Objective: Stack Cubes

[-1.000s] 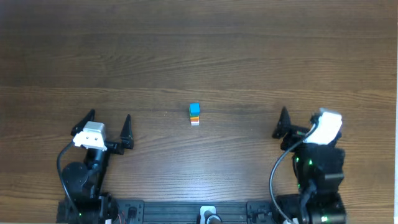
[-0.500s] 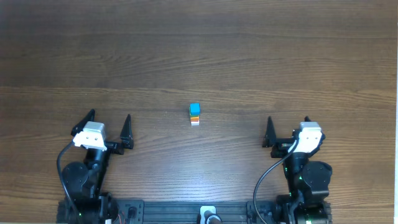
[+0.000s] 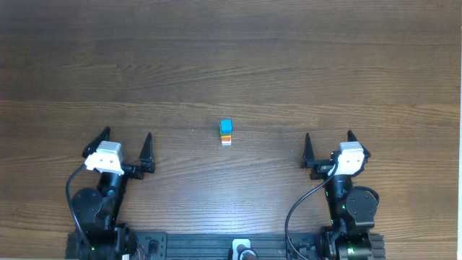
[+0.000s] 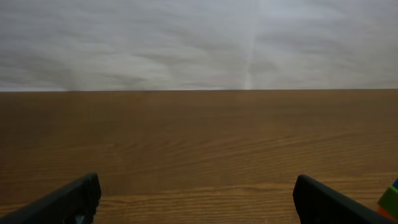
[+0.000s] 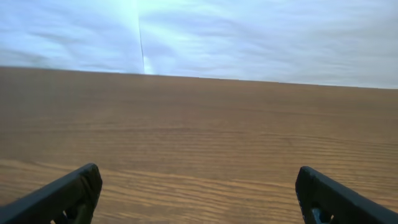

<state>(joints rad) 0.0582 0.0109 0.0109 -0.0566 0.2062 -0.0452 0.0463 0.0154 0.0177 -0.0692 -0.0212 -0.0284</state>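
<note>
At the middle of the wooden counter (image 3: 231, 50), a cube stack (image 3: 226, 133) is set upright, blue cube (image 3: 226, 126) on top, orange cube (image 3: 226, 135) beneath, white cube (image 3: 227, 141) lowest, left tool (image 3: 127, 139) and right tool (image 3: 328, 137) shown released, placed toward the arms' edge, well apart from the stack.

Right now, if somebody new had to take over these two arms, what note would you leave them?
Left gripper: open, empty, near its base on the left side of the table.
Right gripper: open, empty, near its base on the right side.
Things: one cube stack stands mid-table between the two arms, blue cube on top, touched by neither gripper.
Done: the cubes look stacked, and the stack stands upright on its own.
Left: probably nothing; there are no loose cubes on the table.
</note>
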